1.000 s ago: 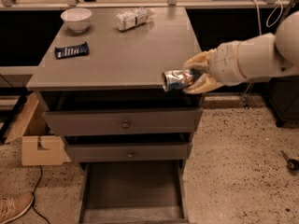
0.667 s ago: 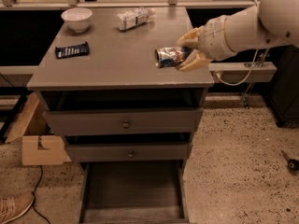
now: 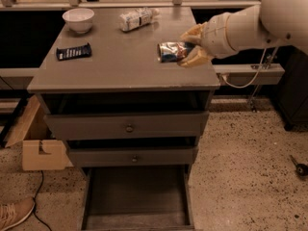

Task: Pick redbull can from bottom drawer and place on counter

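Left side of the counter [image 3: 120, 64] is taken: snack packet [image 3: 73, 51] lies flat near the left edge and the bowl [image 3: 78, 19] sits at the back-left corner, so I keep away from there. White bottle [image 3: 137, 18] lies on its side along the back edge, about mid-width, also not my spot. Below the front edge the bottom drawer [image 3: 137, 196] stands pulled out, floor bare, no can in it. The redbull can [image 3: 169, 51] is up top, over the right half of the counter, between centre and right edge, lying sideways with one end pointing left. My gripper [image 3: 186, 47] is clamped on its right end, one finger above and one below, which is why the can sits horizontal instead of upright. Can't tell if the can touches the surface or hangs just above it. That patch is bare, well apart from bottle and packet, so it reads as a fair drop zone. My arm comes in from the right, across the right edge, forearm roughly level, wrist angled slightly down toward the counter. Judgement: place step, release not yet done.
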